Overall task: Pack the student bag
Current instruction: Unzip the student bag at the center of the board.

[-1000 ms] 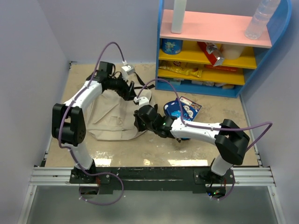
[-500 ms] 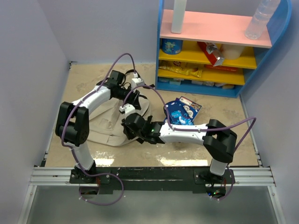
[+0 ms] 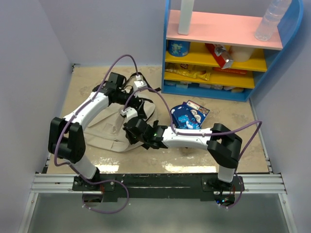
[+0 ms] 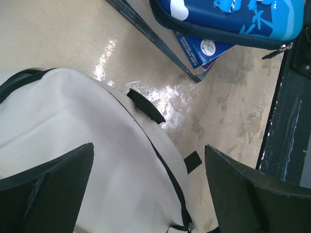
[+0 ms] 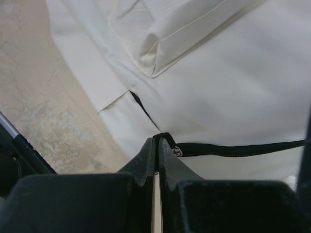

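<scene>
The student bag [image 3: 104, 132] is a beige canvas backpack with black straps, lying flat on the left of the table. My right gripper [image 3: 132, 133] is at its near right edge. In the right wrist view the gripper [image 5: 158, 141] is shut on a black zipper pull tab [image 5: 166, 137], with the zipper line [image 5: 243, 148] running right across the bag [image 5: 233, 82]. My left gripper [image 3: 139, 103] hovers over the bag's far right part. In the left wrist view the gripper [image 4: 149, 146] is open and empty above the bag [image 4: 87, 145].
A blue pouch [image 3: 183, 117] lies on a book [image 3: 198, 109] right of the bag; the pouch [image 4: 228, 19] and the book [image 4: 201, 48] also show in the left wrist view. A blue, yellow and pink shelf unit [image 3: 218, 53] with snacks and a bottle [image 3: 271, 19] stands at the back right. Walls close in on the left and back.
My right gripper has moved slightly left along the bag's near right edge. My left gripper has shifted nearer over the bag's far right part.
</scene>
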`<state>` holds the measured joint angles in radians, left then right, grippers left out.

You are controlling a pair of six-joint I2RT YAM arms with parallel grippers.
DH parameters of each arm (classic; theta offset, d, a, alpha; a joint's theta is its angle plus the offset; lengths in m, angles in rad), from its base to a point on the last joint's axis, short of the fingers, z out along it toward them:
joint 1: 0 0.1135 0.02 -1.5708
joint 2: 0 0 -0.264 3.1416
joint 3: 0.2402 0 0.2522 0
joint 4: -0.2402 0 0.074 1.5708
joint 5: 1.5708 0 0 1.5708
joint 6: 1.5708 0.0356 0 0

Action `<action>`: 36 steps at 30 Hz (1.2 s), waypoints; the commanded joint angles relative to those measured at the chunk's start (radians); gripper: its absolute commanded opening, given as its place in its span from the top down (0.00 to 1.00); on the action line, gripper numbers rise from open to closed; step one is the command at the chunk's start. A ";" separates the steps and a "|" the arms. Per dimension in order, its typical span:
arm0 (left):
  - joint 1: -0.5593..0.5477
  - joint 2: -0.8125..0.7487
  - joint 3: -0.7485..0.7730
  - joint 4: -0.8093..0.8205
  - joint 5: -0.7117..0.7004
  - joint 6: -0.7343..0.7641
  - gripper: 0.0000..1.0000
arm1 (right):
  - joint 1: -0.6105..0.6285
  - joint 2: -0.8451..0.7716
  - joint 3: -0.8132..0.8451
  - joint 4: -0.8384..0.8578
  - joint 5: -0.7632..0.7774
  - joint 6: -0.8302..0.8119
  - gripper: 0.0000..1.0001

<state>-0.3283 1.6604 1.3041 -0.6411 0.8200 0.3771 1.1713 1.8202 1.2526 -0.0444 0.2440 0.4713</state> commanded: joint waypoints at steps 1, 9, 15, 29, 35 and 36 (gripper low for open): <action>-0.035 -0.039 -0.051 -0.008 0.117 0.046 0.00 | 0.002 0.024 0.076 0.021 -0.006 -0.019 1.00; -0.130 0.022 -0.063 -0.025 0.097 0.118 0.00 | 0.004 0.019 0.082 0.014 -0.005 -0.040 1.00; -0.153 0.059 -0.049 0.017 0.096 0.092 0.00 | 0.010 0.008 0.065 0.037 -0.037 -0.075 1.00; -0.101 0.035 -0.026 0.151 0.004 -0.012 0.00 | 0.021 -0.402 -0.321 0.176 0.040 -0.063 0.41; -0.207 -0.085 -0.210 0.340 -0.321 -0.065 0.00 | 0.021 -0.708 -0.525 0.218 0.146 0.003 0.41; -0.218 -0.091 -0.219 0.353 -0.381 -0.069 0.00 | 0.022 -0.743 -0.542 0.213 0.164 0.012 0.41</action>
<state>-0.4847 1.6478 1.1431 -0.4335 0.6636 0.3645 1.1931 1.2060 0.7948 0.1116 0.3038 0.4267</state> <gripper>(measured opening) 0.997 0.589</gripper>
